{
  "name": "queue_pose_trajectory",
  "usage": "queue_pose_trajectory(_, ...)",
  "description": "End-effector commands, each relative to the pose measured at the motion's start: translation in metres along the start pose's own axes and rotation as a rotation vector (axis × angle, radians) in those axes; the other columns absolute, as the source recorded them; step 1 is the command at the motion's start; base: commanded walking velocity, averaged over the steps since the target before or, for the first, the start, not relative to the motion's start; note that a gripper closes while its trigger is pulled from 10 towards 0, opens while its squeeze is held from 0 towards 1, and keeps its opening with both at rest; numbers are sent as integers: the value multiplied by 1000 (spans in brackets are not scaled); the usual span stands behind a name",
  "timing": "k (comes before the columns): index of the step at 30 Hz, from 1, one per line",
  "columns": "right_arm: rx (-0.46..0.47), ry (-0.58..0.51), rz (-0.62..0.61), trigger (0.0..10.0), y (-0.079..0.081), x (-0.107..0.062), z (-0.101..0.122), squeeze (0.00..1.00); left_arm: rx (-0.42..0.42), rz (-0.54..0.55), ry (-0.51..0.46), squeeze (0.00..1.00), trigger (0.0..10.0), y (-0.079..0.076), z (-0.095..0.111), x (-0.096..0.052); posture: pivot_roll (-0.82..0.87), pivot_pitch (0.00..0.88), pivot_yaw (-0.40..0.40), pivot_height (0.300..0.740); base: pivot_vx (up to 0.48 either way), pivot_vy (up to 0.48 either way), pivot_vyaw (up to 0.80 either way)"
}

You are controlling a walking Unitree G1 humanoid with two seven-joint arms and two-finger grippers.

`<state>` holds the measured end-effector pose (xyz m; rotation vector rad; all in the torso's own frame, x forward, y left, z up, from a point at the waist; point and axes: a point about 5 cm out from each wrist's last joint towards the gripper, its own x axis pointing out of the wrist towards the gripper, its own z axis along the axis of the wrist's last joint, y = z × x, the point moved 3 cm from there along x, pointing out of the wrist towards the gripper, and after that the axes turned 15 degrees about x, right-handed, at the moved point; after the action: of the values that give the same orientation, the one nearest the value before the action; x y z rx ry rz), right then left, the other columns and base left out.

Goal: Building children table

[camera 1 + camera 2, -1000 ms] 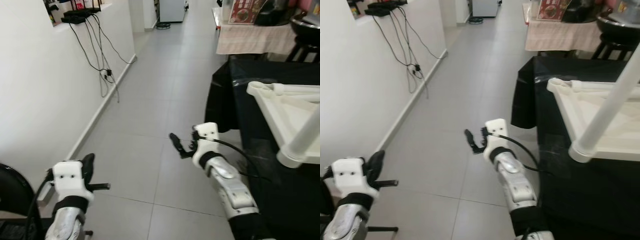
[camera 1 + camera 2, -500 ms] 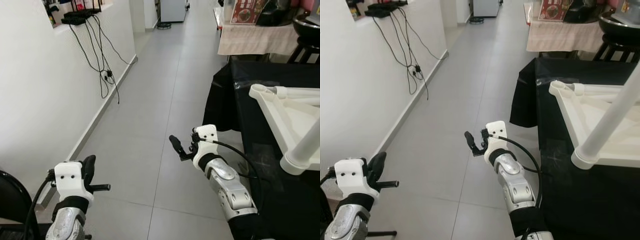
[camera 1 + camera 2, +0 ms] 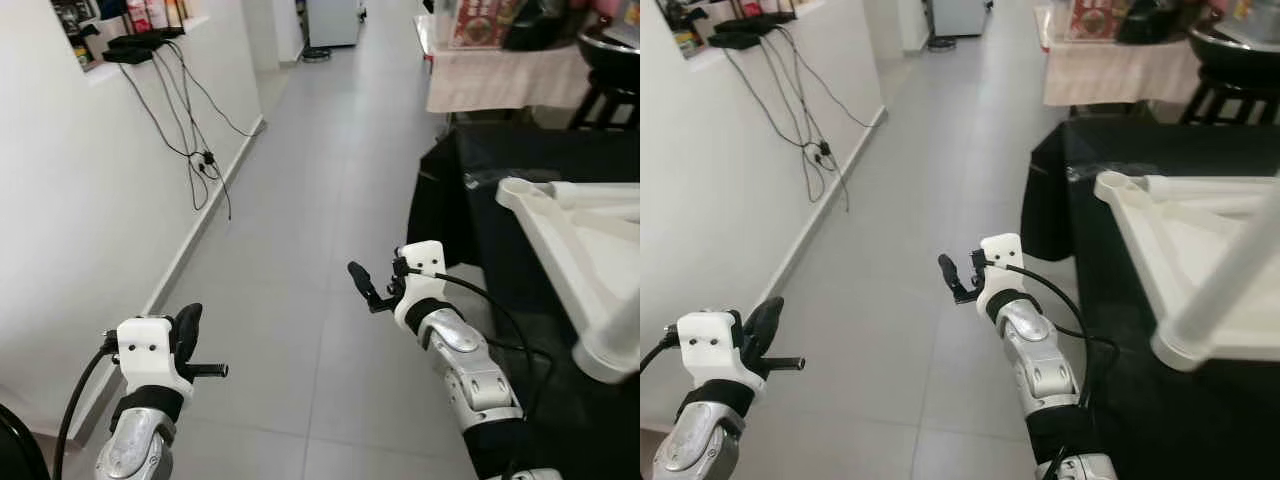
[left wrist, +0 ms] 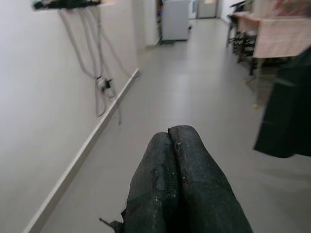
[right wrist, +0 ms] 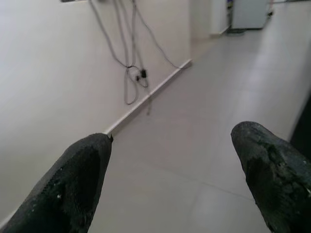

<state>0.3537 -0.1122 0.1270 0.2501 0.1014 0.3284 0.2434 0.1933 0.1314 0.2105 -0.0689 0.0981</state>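
Left gripper (image 4: 180, 160): fingers pressed together, empty, held over the grey tiled floor (image 3: 300, 240) near the white wall (image 3: 70, 200).
Right gripper (image 5: 170, 170): fingers spread wide, empty, over the floor just beside the bench's left edge.
Children table (image 3: 580, 250): white, upside down on the black-draped bench (image 3: 480, 190), one leg (image 3: 1230, 290) sticking up.

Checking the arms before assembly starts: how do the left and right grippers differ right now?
The left gripper has its jaws pressed shut; the right gripper has them spread wide. The left gripper sits low beside the white wall, while the right gripper is held farther forward, next to the black-covered table. Both are empty, hang over the grey tiled floor, and touch nothing.
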Motion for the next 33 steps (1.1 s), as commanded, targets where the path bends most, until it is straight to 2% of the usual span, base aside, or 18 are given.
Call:
queue_pose_trajectory(1, 8, -3, 17, 10000, 4, 2, 1, 0, -7, 0, 12, 0, 10000, 2, -2, 1, -65, 43, 46, 740, 352, 0, 0)
queue_pose_trajectory(33, 17, 1, 18, 10000, 3, 4, 0, 0, -5, 0, 9, 0, 10000, 2, -2, 2, -75, 41, 50, 740, 358, 0, 0)
